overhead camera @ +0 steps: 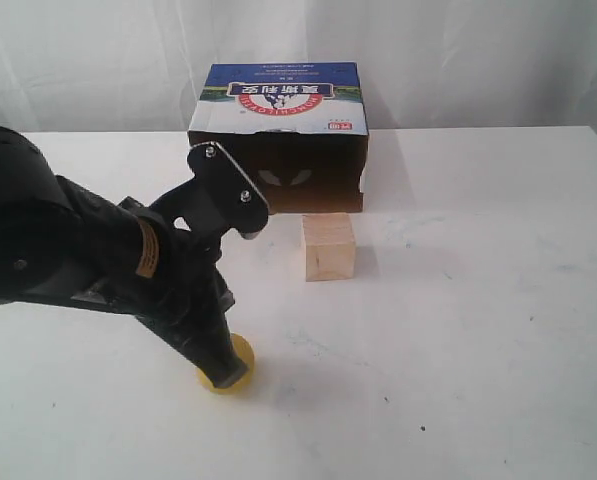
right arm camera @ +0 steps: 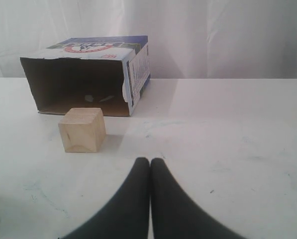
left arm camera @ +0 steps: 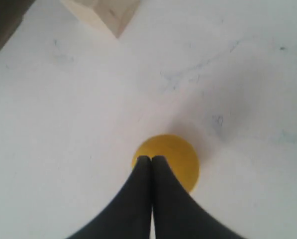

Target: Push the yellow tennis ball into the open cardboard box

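Observation:
The yellow tennis ball (overhead camera: 236,366) lies on the white table near the front left, partly covered by my left arm. My left gripper (left arm camera: 151,158) is shut, its tips pressed together and hovering above the ball (left arm camera: 175,158). The open cardboard box (overhead camera: 278,140) lies on its side at the back centre, dark opening facing the front, blue-white printed face on top. My right gripper (right arm camera: 149,160) is shut with nothing in it, hovering over bare table in front of the box (right arm camera: 88,74); it does not show in the exterior view.
A pale wooden cube (overhead camera: 328,246) stands just in front of the box opening, between the ball and the box; it also shows as cube (right arm camera: 82,129) and corner (left arm camera: 106,12). White curtain hangs behind the table (overhead camera: 478,300).

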You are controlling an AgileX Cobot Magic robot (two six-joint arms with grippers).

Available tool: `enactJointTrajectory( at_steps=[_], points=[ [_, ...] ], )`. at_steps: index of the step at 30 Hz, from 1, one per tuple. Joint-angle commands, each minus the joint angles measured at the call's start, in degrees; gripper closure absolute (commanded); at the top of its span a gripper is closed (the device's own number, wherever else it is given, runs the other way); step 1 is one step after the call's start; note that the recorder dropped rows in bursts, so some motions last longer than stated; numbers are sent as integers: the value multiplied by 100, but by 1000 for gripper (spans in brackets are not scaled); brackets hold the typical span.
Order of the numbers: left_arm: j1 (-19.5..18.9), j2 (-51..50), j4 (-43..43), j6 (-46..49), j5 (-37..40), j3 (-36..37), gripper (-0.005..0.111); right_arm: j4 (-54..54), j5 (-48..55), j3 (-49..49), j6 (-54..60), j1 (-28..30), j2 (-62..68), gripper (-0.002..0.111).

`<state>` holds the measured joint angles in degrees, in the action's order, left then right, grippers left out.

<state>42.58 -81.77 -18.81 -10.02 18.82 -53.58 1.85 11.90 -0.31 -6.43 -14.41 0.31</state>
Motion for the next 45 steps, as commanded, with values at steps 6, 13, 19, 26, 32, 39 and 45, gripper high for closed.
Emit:
enactJointTrajectory(
  at_steps=[6,13,19,26,32,39,45],
  points=[
    [-402,40,-1,-12,779,-13,107,1,-35,31,22,17,-31,108],
    [-1458,-123,-450,-3,294,-13,107,1,-35,31,22,17,-31,108],
    [-2107,-1155,-478,128,-344,32,107,1,-35,31,22,17,-31,108],
    [-2395,-1472,-477,123,-688,171,107,1,-35,31,22,17,-31,108],
    [-2372,-690,-725,-55,-330,36,107,1,-35,31,22,17,-31,108],
    [-3453,-678,-1509,-25,-937,-186,107,1,-35,31,22,17,-31,108],
    [-4157,-1963,-1509,-486,-1527,-124,107,1,-35,31,22,17,-31,108]
  ],
)
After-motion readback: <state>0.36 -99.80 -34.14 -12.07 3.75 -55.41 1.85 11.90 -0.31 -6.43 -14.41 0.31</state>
